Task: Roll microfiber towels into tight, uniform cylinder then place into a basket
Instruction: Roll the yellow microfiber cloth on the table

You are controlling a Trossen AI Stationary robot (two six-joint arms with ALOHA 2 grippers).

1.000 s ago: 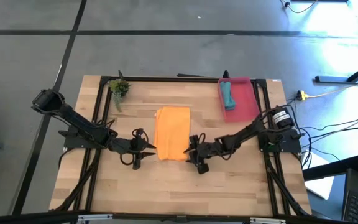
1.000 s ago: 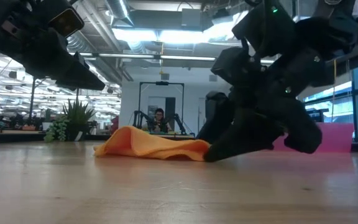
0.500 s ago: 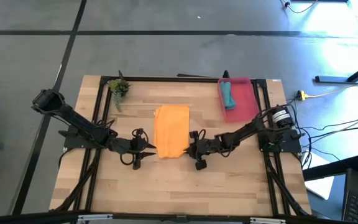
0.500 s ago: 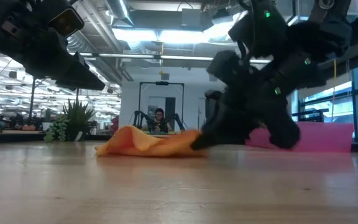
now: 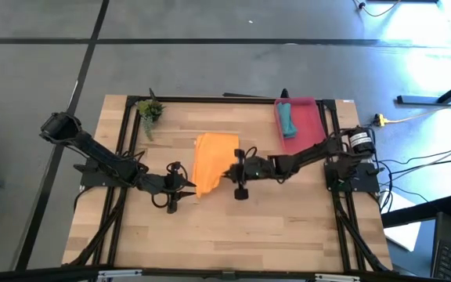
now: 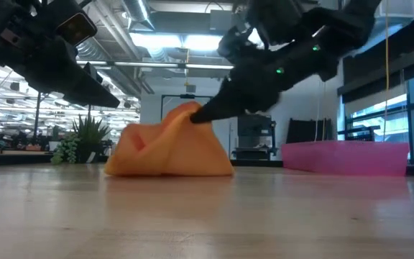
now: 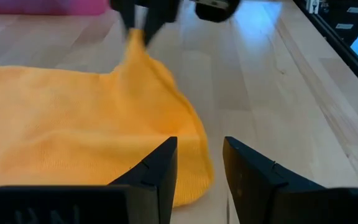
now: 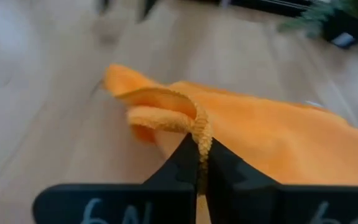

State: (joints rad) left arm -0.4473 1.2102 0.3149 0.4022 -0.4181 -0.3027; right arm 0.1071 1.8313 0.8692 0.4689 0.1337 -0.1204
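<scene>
The orange towel [image 5: 214, 160] lies mid-table, most of it flat on the wood, its near right corner raised into a peak [image 6: 185, 111]. My right gripper [image 5: 230, 172] is shut on that corner; it also shows in the low view [image 6: 197, 115] and its own wrist view [image 8: 201, 163]. My left gripper [image 5: 186, 186] hovers open just off the towel's near left corner [image 7: 191, 180], touching nothing. The teal towel [image 5: 286, 119] lies rolled in the red-pink basket [image 5: 310, 131] at the far right. My right gripper pinches the orange towel's near right corner at its hemmed edge [image 8: 201, 132] between its two fingers. It comes slanting down from the table's right side. The corner is lifted clear and the cloth hangs down slack from it to the table, where the rest lies.
A small green plant [image 5: 149, 110] stands at the far left corner. The black frame rails [image 5: 131, 133] run along the table's left, right and far sides. Bare wood lies along the near side of the table [image 5: 225, 235].
My right gripper, shut on the towel's near right corner, has risen and gone toward the table's far edge and a little left. The corner has been lifted from the table into a tall peak, while the towel's far part has stayed flat.
</scene>
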